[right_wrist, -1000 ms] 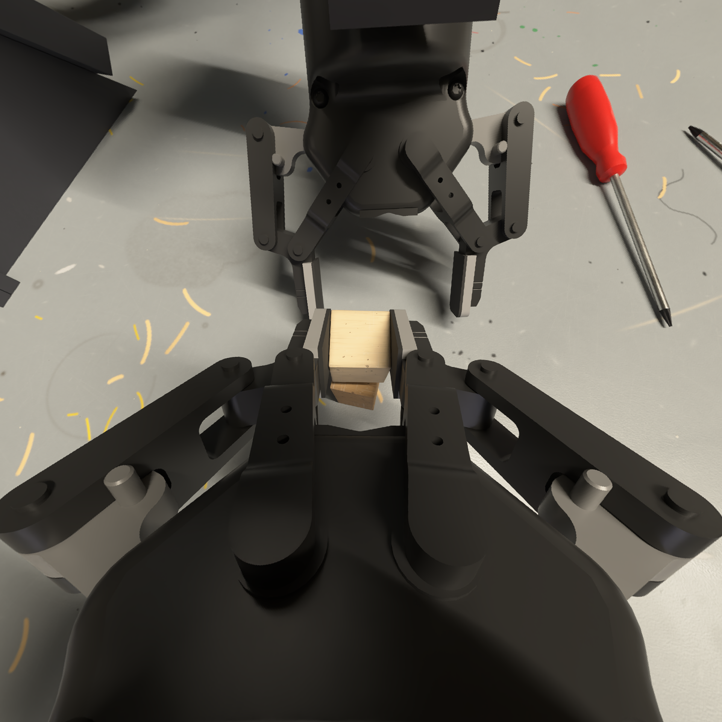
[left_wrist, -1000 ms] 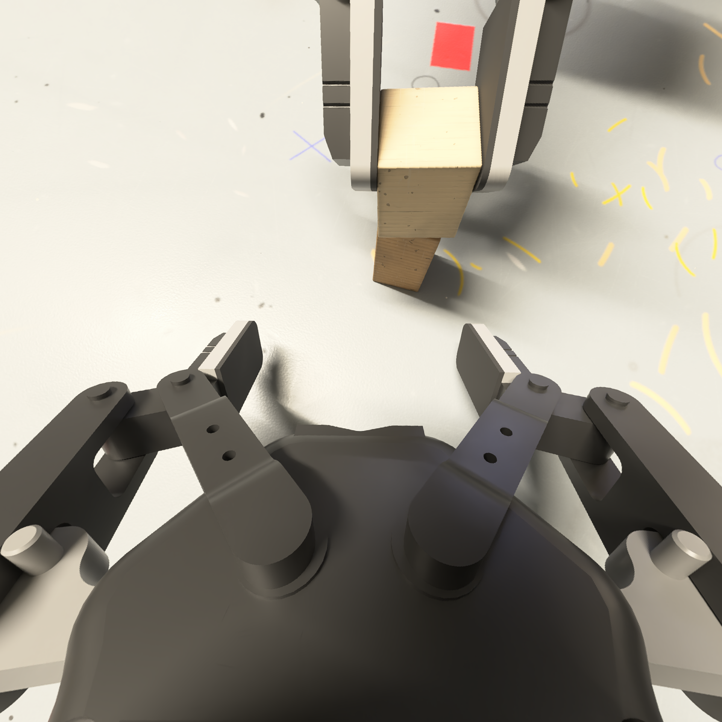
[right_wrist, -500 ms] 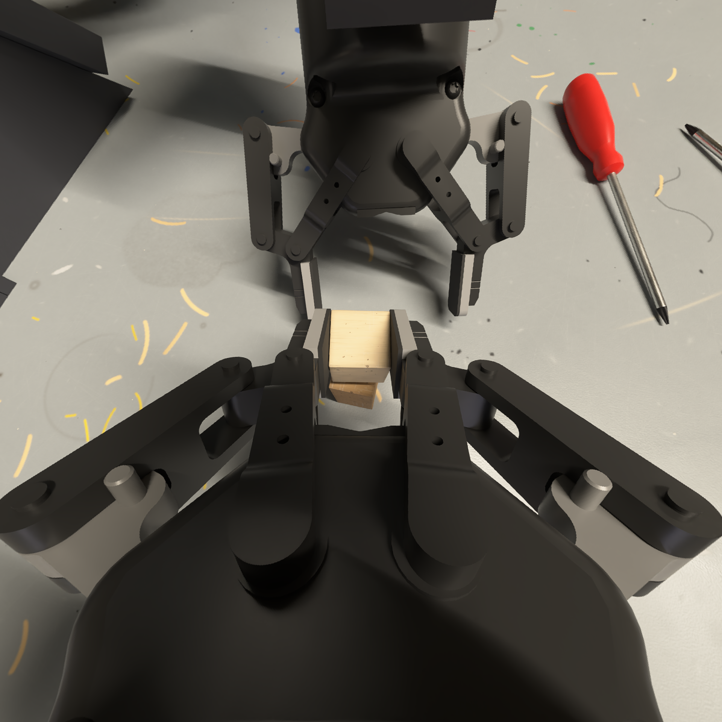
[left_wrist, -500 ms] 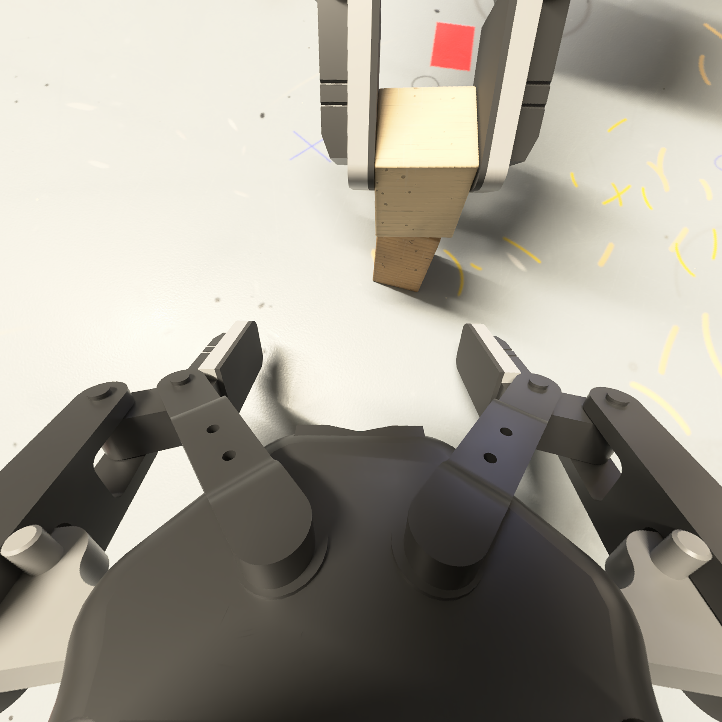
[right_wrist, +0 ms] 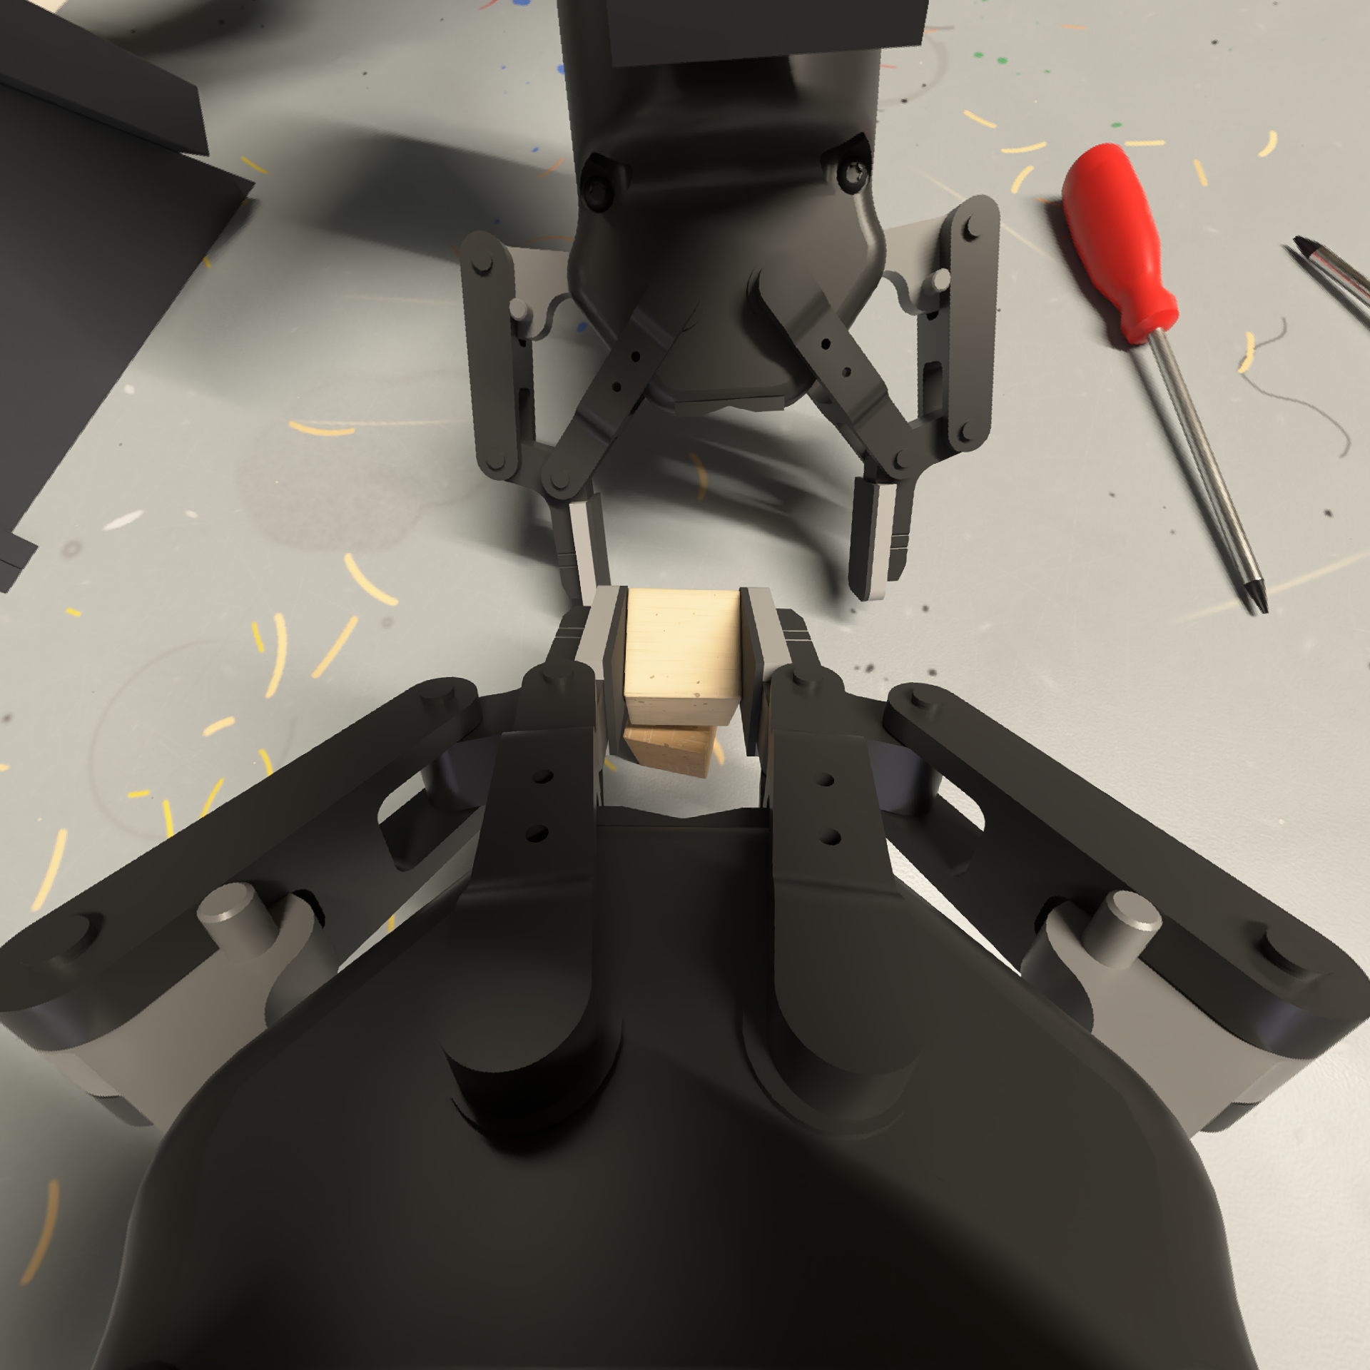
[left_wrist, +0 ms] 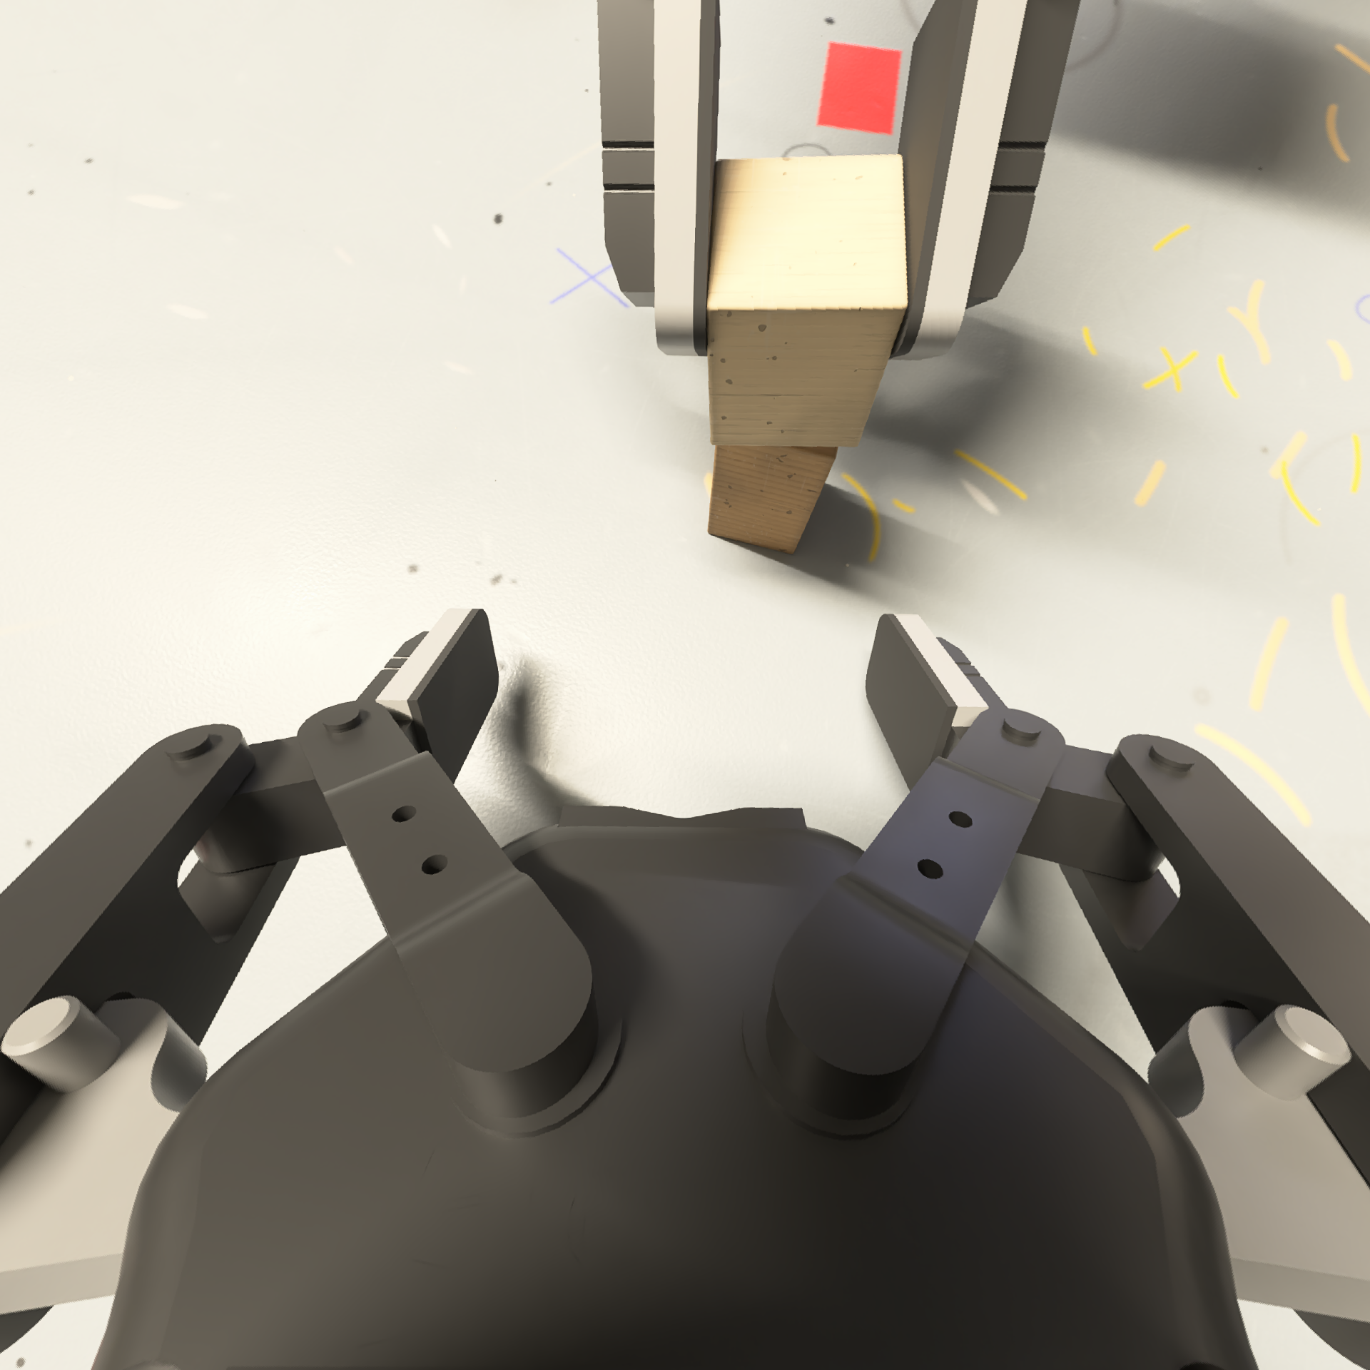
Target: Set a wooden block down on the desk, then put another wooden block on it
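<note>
Left wrist view. My left gripper [left_wrist: 678, 671] is spread wide and empty, poised above the pale, speckled desk surface [left_wrist: 296, 371]. Ahead of it, my right gripper [left_wrist: 804, 326] clamps the pale square-edged upper wooden block [left_wrist: 804, 296] between its two flat light-grey pads [left_wrist: 678, 222]. That block is held above the darker tan lower wooden block [left_wrist: 767, 500], which stands on the desk. The two blocks do not touch, and their faces are not flush: the lower one is turned slightly and appears narrower from here. Both show straight grain, small dark flecks and sharp corners. A flat red square marking [left_wrist: 860, 87] lies on the desk beyond, and yellow scribble marks [left_wrist: 1216, 385] lie to the side.

Right wrist view. My right gripper [right_wrist: 682, 652] is closed on the upper wooden block [right_wrist: 682, 649], pads bearing on two opposite side faces. The lower wooden block [right_wrist: 671, 749] shows beneath it, offset and rotated. My left gripper [right_wrist: 730, 548] faces me, fingers apart, just beyond the blocks. A screwdriver with a red plastic handle and a steel shaft [right_wrist: 1156, 348] lies well apart, next to a slim dark pointed tool [right_wrist: 1334, 270]. A dark flat panel [right_wrist: 96, 282] occupies the opposite corner.

Handling judgement. The blocks look rigid, light and unlikely to break. Bare wood against flat pads should hold with moderate force. Grip on parallel side faces, near mid-height. Given the offset, I judge a gentle, straight release advisable to avoid nudging the stack.
</note>
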